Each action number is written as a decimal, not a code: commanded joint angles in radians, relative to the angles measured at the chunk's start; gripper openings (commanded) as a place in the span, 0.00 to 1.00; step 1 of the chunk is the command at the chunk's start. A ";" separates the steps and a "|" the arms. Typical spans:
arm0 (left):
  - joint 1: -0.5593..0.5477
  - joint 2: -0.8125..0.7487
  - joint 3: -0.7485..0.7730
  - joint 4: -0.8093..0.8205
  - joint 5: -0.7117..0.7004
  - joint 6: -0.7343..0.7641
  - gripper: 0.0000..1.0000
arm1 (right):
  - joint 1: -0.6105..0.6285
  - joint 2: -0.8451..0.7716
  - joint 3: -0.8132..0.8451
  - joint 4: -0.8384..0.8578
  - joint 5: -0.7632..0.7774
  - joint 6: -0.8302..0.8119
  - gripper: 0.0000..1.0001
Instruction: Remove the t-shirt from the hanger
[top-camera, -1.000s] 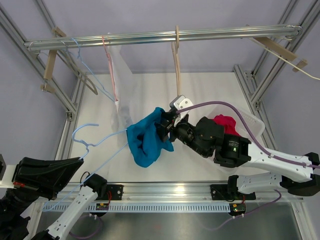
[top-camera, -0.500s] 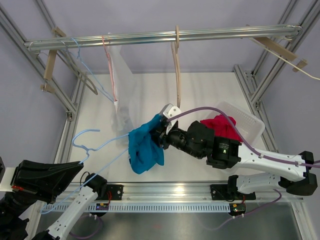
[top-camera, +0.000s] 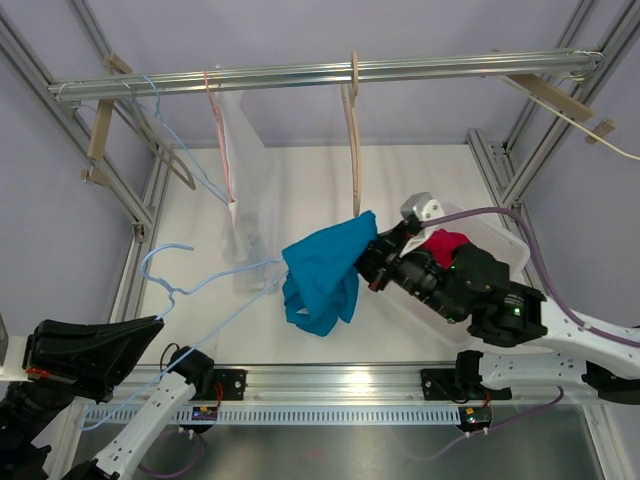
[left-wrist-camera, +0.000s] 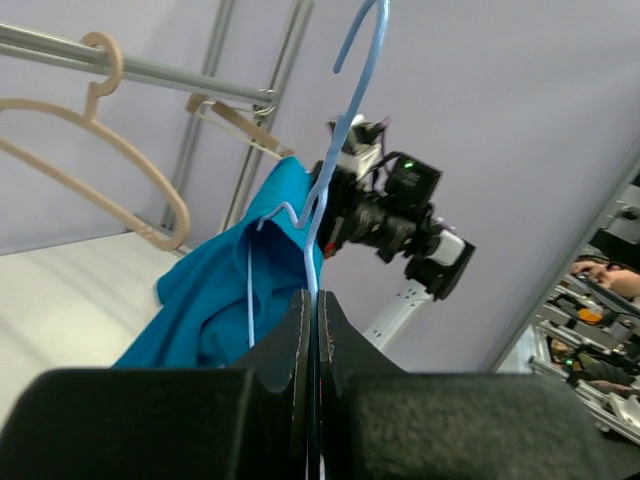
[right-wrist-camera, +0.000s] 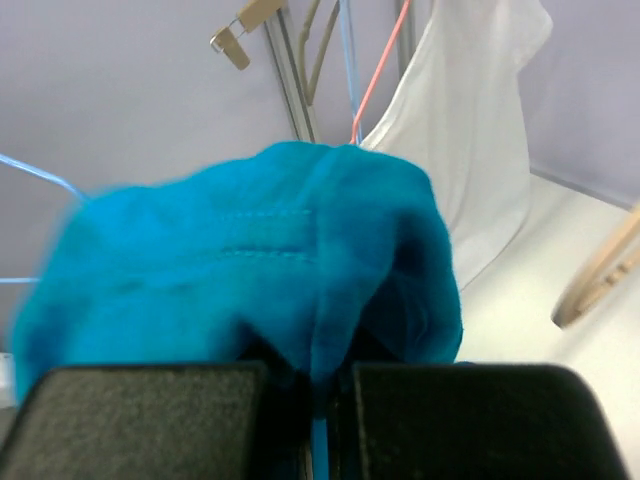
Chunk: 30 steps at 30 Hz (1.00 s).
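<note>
The blue t-shirt (top-camera: 322, 275) hangs bunched over the right end of a light blue wire hanger (top-camera: 190, 285). That hanger slants across the table's left half. My left gripper (top-camera: 160, 322) is shut on the hanger's wire at its lower left. In the left wrist view the hanger (left-wrist-camera: 345, 100) rises from the left gripper (left-wrist-camera: 314, 300), with the t-shirt (left-wrist-camera: 230, 290) draped beyond. My right gripper (top-camera: 372, 252) is shut on the t-shirt's upper right edge. In the right wrist view a fold of the t-shirt (right-wrist-camera: 250, 270) is pinched in the right gripper (right-wrist-camera: 322, 375).
A metal rail (top-camera: 330, 72) crosses the back, carrying a white garment (top-camera: 240, 170) on a pink hanger, a wooden hanger (top-camera: 352, 130) and beige hangers (top-camera: 100, 130) at left. A white basket (top-camera: 500, 255) holding a red cloth (top-camera: 445, 245) sits beside the right arm.
My right gripper has closed on the t-shirt and moved right towards the basket, drawing the cloth along the hanger. The left gripper has kept its hold on the hanger.
</note>
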<state>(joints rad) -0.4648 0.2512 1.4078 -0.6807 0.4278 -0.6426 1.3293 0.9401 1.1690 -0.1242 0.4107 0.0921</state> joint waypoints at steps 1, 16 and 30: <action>0.003 0.043 0.112 -0.103 -0.073 0.099 0.00 | -0.004 -0.110 0.037 -0.070 0.080 0.116 0.00; -0.018 0.072 0.048 -0.120 -0.181 0.143 0.00 | -0.004 -0.071 0.510 -0.391 0.510 -0.113 0.00; -0.018 0.103 -0.016 -0.030 -0.133 0.132 0.00 | -0.318 0.042 0.496 -0.271 0.574 -0.312 0.00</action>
<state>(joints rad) -0.4816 0.3256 1.4067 -0.7856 0.2649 -0.5163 1.0954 1.0027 1.7271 -0.3645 1.0023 -0.2573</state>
